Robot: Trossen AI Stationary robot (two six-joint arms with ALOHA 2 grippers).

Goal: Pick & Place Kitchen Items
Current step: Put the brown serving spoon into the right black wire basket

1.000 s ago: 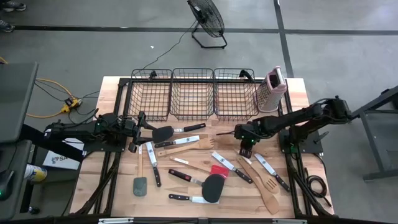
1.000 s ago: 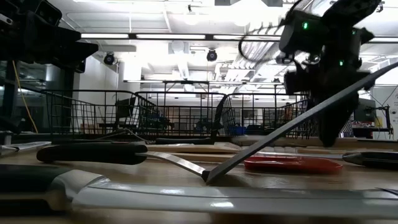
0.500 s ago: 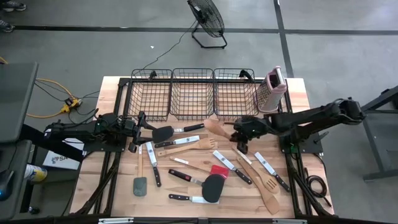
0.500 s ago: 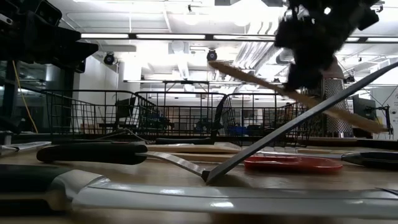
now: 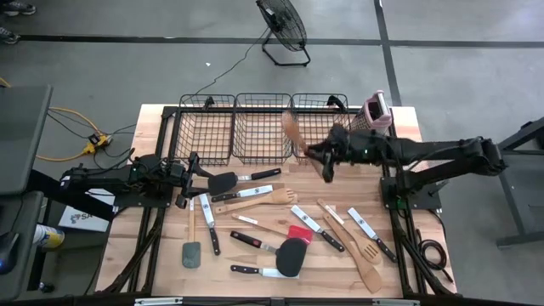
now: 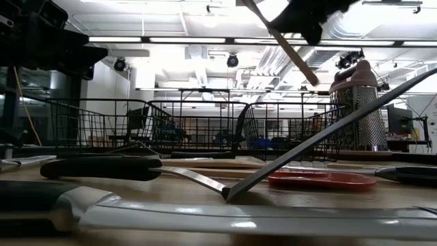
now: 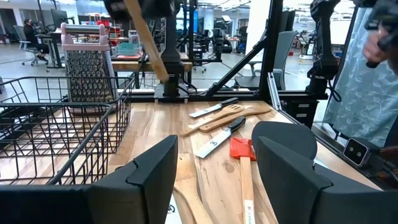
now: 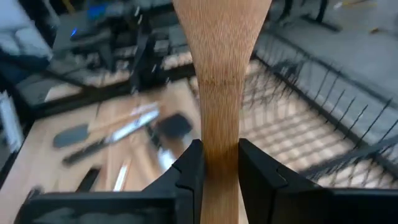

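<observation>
My right gripper [image 5: 321,155] is shut on a pale wooden spatula [image 5: 293,132] held in the air above the near rims of the middle basket [image 5: 263,127] and the right basket [image 5: 321,129]. The spatula's broad head [image 8: 221,25] points toward the far left. Its handle end [image 6: 295,56] slants down in the low view. Other kitchen items lie flat on the table: knives [image 5: 304,219], wooden spoons [image 5: 255,204] and a black spatula [image 5: 291,255]. My left gripper [image 5: 189,170] waits open at the table's left. My right gripper pinches the wooden spatula's handle [image 8: 219,124] between its two fingers, just behind the broad head. The fingers come nearly level from the table's right. The spatula is lifted clear of the table and slants, with its head higher and its handle end lower.
Three black wire baskets stand in a row along the far edge, the left one [image 5: 206,127] nearest my left arm. A pink-and-white box grater [image 5: 374,115] stands upright beside the right basket, close to my right arm. A red-headed spatula [image 5: 299,231] lies mid-table.
My right gripper has risen from the table and gone toward the far edge and the baskets. It has tipped from pointing down to nearly level. The wooden spatula has come up off the table with it and now hangs clear above the baskets.
</observation>
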